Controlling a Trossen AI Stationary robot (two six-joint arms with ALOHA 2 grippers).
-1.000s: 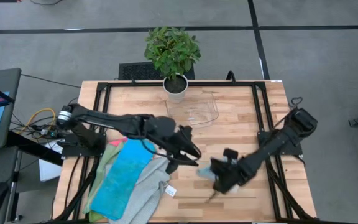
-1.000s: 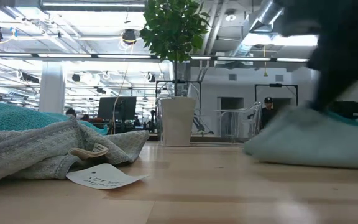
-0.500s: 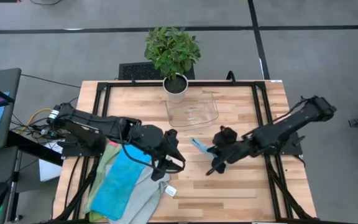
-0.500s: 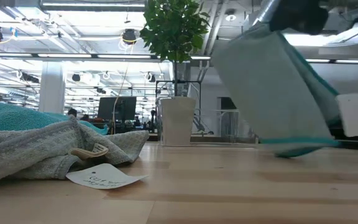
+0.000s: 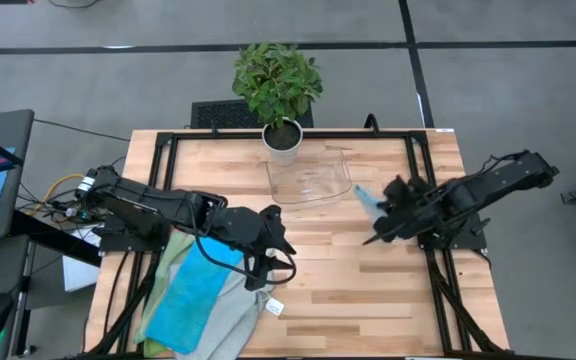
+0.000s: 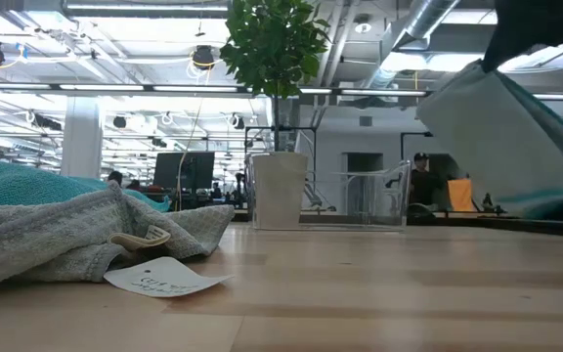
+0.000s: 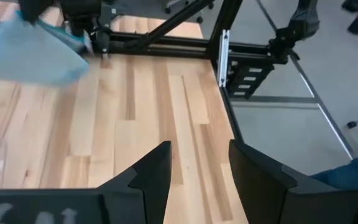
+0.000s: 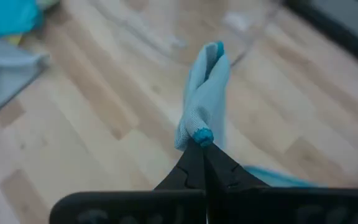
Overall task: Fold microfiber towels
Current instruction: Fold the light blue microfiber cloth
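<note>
1. Right gripper is right of centre in the high view, off the bench, jaws pinched fully shut on a corner of a folded light towel with teal edging. The right wrist view shows the towel hanging straight off the jaw tips; gripped by the edge, probably so the fold stays together while it's carried.
2. In the low view that towel hangs in the upper right of the frame, clear of the wood, lifted rather than dragged.
3. It sits just beside the clear plastic tray in front of the potted plant. The tray looks like the drop-off for finished towels, my guess.
4. Left gripper is centre-left in the high view, at the edge of the towel pile. The left wrist view shows the jaws partly open with nothing between them, only bare bench; likely waiting to take the next towel.
5. The pile sits lower left in the high view: bright blue towel on top, grey towel under it, a green edge on the far left. All unfolded, so the task is in its early part.
</note>
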